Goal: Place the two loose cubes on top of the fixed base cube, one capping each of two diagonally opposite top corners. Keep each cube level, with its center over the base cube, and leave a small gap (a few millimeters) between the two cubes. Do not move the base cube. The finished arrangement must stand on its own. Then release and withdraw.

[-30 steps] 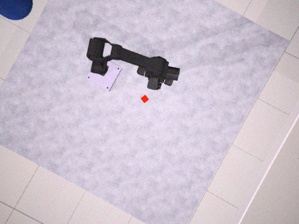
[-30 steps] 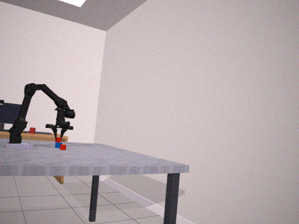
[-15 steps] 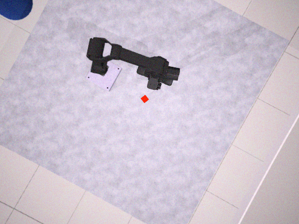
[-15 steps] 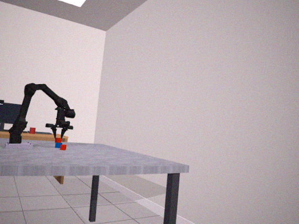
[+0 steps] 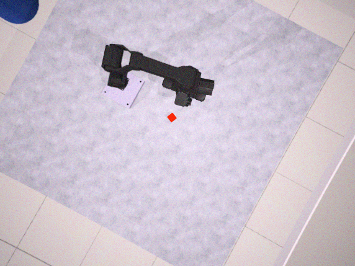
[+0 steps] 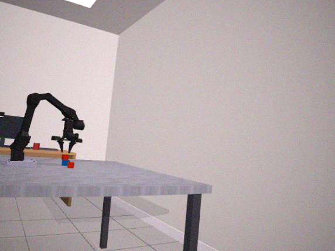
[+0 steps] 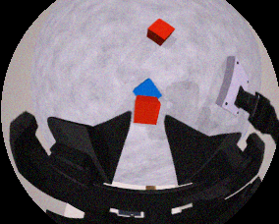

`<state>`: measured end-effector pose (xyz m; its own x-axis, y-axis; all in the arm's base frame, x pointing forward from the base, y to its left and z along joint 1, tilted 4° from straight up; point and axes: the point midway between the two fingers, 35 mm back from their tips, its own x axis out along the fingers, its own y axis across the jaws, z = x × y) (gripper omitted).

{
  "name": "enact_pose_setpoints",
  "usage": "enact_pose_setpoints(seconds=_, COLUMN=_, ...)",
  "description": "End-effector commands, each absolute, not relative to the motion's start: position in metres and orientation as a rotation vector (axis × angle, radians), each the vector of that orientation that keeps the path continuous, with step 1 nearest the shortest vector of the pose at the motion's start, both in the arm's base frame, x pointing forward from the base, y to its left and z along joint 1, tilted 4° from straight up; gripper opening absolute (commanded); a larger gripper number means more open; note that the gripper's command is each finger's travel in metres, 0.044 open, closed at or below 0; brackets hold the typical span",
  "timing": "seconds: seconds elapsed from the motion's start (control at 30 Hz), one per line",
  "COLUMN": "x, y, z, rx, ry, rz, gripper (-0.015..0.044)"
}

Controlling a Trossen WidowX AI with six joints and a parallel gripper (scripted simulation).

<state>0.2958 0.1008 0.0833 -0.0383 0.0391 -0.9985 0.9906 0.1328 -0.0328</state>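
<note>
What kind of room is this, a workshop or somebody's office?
Probably a plain indoor test room. A black robot arm stands on a grey table with small coloured cubes under its open hand. Bare walls, a tiled floor and a wooden desk behind fit that.
</note>
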Motion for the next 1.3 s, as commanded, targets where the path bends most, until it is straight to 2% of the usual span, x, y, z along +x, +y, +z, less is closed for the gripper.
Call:
enact_pose_setpoints(seconds=0.0, x=0.297, y=0.101, z=0.091, rx=1.128, ry=1.321, rz=-1.104, gripper=0.0205)
enact_pose_setpoints(seconds=0.37, x=0.297, y=0.101, z=0.095, rx=1.128, ry=1.321, rz=-1.104, gripper=0.0205)
enact_pose_setpoints(seconds=0.43, x=0.297, y=0.099, z=0.093, rx=1.104, ry=1.336, rz=-1.088, gripper=0.0258)
enact_pose_setpoints(seconds=1.27, x=0.307, y=0.036, z=0.107, rx=0.212, ry=1.6, rz=-0.157, gripper=0.0265)
